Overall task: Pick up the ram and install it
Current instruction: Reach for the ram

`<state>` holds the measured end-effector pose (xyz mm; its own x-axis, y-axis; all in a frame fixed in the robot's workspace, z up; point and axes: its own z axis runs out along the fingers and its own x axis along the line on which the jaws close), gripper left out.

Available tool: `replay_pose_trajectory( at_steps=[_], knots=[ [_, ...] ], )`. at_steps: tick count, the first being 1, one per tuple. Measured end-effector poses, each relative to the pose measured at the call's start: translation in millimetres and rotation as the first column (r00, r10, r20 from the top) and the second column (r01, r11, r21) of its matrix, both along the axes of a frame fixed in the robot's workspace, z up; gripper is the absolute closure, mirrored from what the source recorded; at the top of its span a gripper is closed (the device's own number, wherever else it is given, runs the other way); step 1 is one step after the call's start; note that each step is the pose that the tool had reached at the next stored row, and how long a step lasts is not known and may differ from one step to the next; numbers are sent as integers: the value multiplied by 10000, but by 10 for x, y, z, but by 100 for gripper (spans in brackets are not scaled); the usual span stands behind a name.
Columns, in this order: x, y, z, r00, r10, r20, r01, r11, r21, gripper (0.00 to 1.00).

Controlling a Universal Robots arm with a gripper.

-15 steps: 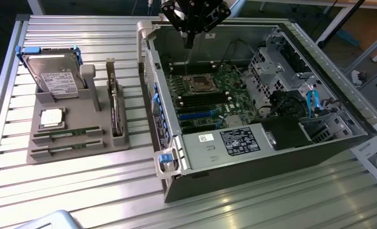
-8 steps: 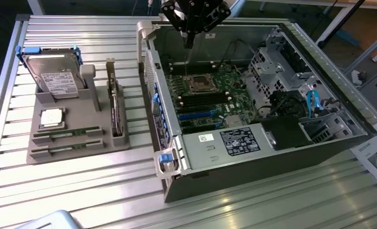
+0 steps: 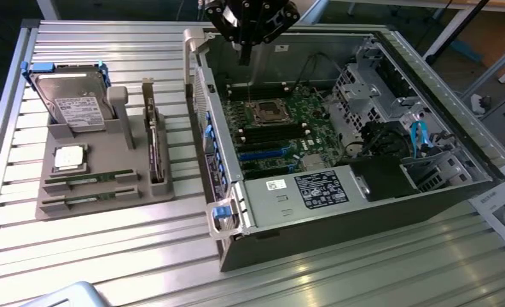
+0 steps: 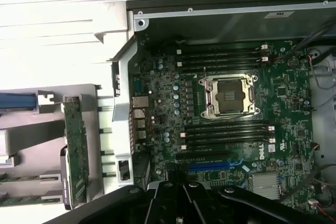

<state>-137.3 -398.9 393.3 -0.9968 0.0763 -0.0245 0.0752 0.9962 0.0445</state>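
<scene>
Green ram (image 3: 91, 177) rests in holder (image 3: 103, 155); gripper (image 3: 245, 56) hovers over motherboard (image 3: 316, 137).

The ribbed aluminium worktop (image 3: 107, 256) gleams under bright light; a wooden tabletop (image 3: 497, 29) stands beyond one corner of it.

Green motherboard (image 4: 294, 129) with open CPU socket (image 4: 229, 95) between two banks of dark memory slots (image 4: 226, 132)

The tool (image 3: 245, 56) is matt black, with rounded, bolted finger links.
</scene>
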Motion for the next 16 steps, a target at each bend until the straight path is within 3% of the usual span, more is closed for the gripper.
replay_pose_trajectory(
  at_steps=[16],
  knots=[
    [-270, 0, 0, 10000, 1, -1, -1, 10000, 7, 90]
  ],
)
